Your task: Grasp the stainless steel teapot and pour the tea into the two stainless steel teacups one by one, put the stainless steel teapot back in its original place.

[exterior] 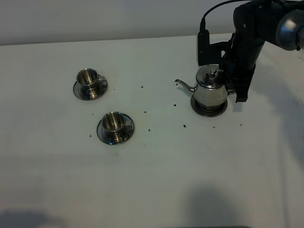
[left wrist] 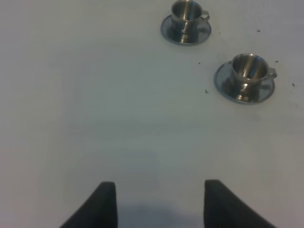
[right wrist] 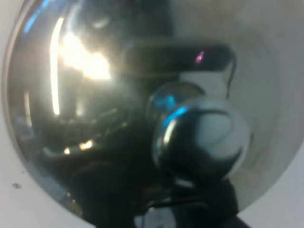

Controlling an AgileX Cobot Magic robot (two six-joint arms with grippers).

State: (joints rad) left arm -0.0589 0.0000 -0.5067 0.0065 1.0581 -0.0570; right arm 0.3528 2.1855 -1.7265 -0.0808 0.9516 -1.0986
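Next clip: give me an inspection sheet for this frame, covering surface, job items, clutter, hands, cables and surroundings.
Surface: white table, no spill seen.
Job's things: teapot upright, lid on, standing on its round steel disc, spout pointing toward the cups' side. The far cup and near cup each stand upright on a saucer.
Clutter: small dark specks scattered between pot and cups.
Hands: left hand open over bare table, holding nothing. Right hand is at the teapot's handle side; grip cannot be told.
Cables: black cable loops off the right arm, away from the items.
Surroundings: pale wall behind the table; nothing else seen.
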